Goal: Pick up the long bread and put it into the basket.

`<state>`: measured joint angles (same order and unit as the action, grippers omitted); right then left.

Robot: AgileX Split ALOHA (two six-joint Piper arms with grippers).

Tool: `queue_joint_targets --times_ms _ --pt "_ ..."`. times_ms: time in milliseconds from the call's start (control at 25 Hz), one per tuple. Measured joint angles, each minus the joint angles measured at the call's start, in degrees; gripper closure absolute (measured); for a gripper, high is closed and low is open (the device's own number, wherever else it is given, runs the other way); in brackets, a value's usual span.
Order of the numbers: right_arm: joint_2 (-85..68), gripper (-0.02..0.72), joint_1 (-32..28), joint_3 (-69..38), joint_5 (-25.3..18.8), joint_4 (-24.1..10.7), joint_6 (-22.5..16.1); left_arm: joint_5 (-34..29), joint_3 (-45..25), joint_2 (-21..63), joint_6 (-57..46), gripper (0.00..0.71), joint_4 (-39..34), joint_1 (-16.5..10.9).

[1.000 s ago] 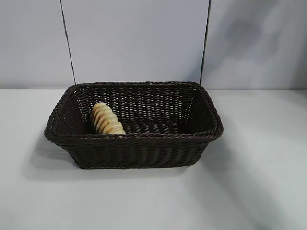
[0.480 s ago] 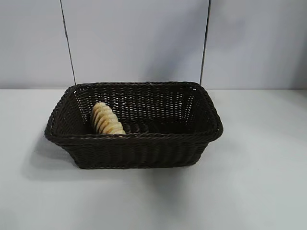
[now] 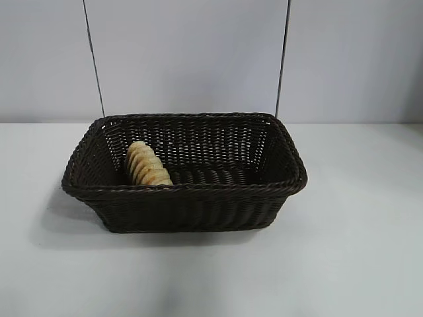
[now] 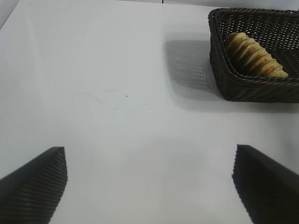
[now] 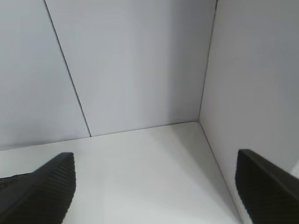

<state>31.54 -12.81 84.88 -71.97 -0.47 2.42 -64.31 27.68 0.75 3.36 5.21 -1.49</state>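
Note:
The long bread (image 3: pixel 147 165), golden-yellow with brown crosswise ridges, lies inside the dark brown wicker basket (image 3: pixel 198 205), leaning against its left end. The left wrist view shows the same long bread (image 4: pixel 254 55) in the basket (image 4: pixel 247 88), well away from my left gripper (image 4: pixel 150 175). That gripper is open over bare table with nothing between its fingers. My right gripper (image 5: pixel 156 179) is open too, empty, and faces a corner of the white walls. Neither arm appears in the exterior view.
A white tabletop (image 3: pixel 357 251) surrounds the basket on all sides. White wall panels (image 3: pixel 192 59) with two dark seams stand right behind it. In the right wrist view, the table (image 5: pixel 149 154) ends at a wall corner.

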Motion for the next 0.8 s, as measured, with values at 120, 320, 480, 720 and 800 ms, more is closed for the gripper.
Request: queue_joint_targets --times_ms 120,320,480,720,800 --pt "-5.18 0.041 2.26 -3.9 0.11 0.0 -0.05 0.0 0.0 0.0 0.0 0.015 0.0 0.0" --pt "-14.23 0.041 3.73 -11.42 0.04 -0.13 -0.23 0.0 0.0 0.0 0.0 0.015 0.0 0.0" --pt "-20.91 0.041 3.73 -18.62 0.0 -0.17 -0.23 0.0 0.0 0.0 0.0 0.015 0.0 0.0" --pt "-29.29 0.041 3.73 -28.99 0.0 -0.04 -0.27 0.0 0.0 0.0 0.0 0.015 0.0 0.0" --pt "-31.4 0.041 3.73 -31.64 0.0 0.47 -0.27 0.0 0.0 0.0 0.0 0.015 0.0 0.0"
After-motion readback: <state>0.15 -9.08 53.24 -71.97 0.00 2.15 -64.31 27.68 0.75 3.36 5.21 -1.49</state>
